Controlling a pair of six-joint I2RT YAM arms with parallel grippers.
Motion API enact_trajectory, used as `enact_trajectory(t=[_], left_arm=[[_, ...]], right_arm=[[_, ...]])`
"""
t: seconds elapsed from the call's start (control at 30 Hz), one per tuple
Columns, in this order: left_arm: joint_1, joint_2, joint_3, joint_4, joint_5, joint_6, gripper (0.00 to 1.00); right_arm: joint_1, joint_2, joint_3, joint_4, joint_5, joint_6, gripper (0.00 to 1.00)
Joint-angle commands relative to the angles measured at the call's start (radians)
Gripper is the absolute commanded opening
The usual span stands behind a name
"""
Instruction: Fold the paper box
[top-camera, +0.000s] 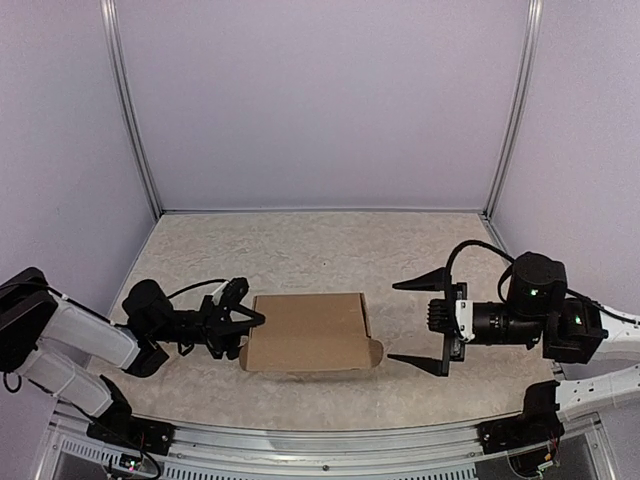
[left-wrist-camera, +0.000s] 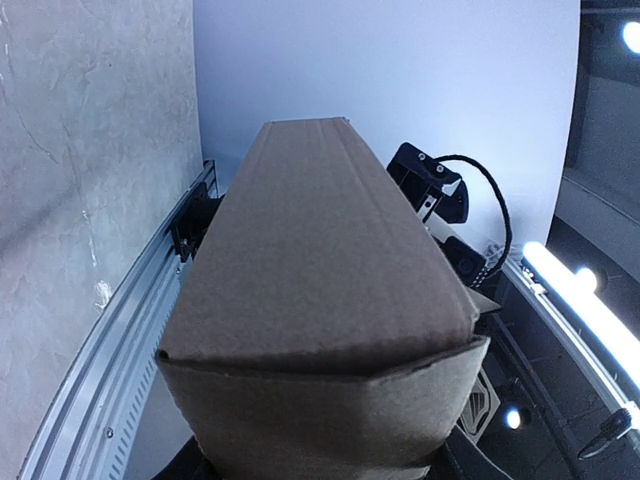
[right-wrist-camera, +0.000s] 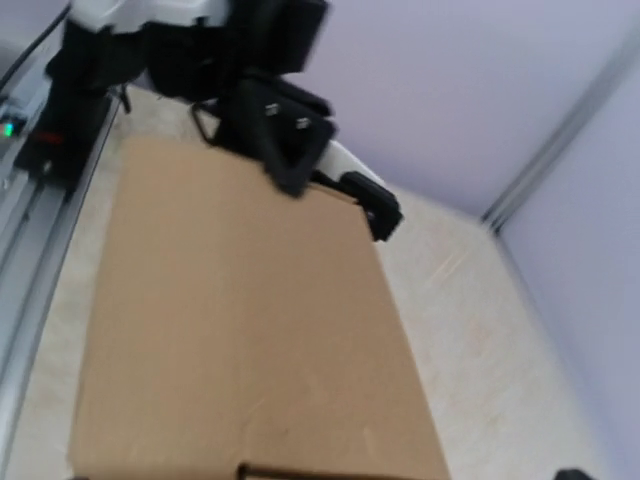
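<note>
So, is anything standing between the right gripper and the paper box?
Nothing visible. Only table surface lies between the open right gripper and the paper box; the left gripper holds the box's other end.

Paper box (top-camera: 310, 332) occupying mid-table. Left gripper (top-camera: 243, 325) crowding its 9 o'clock end. Room opening at 12 o'clock over table (top-camera: 300, 250); narrow gap lying at 3 o'clock before right gripper (top-camera: 393, 322).

We're looking into a pale lilac booth: a plain back wall (top-camera: 320, 100), with a left wall (top-camera: 50, 150) and a right wall (top-camera: 590, 130) closing in. Slim metal posts (top-camera: 130, 110) run up the back corners. Below we have a beige, mottled tabletop (top-camera: 320, 245), a silver rail (top-camera: 330, 432) along its near edge. On the left wrist view we catch a bright strip light (left-wrist-camera: 570, 295) glowing.
</note>
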Motion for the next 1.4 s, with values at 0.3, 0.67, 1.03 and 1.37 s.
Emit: enact_trajectory(t=[0.3, 0.67, 1.03, 1.37], left_arm=[[0.009, -0.411, 0.011, -0.447, 0.089, 0.259, 0.44], [-0.024, -0.567, 0.061, -0.717, 0.075, 0.37, 0.44], [-0.078, -0.601, 0.048, -0.702, 0.074, 0.383, 0.43], [-0.102, -0.656, 0.026, -0.702, 0.079, 0.376, 0.43]], right_arm=[[0.394, 0.06, -0.14, 0.353, 0.697, -0.746, 1.0], [0.464, 0.196, -0.135, 0.547, 0.732, -1.016, 1.0], [0.518, 0.257, -0.123, 0.506, 0.765, -1.051, 0.99], [0.614, 0.296, -0.085, 0.491, 0.809, -1.101, 1.0]])
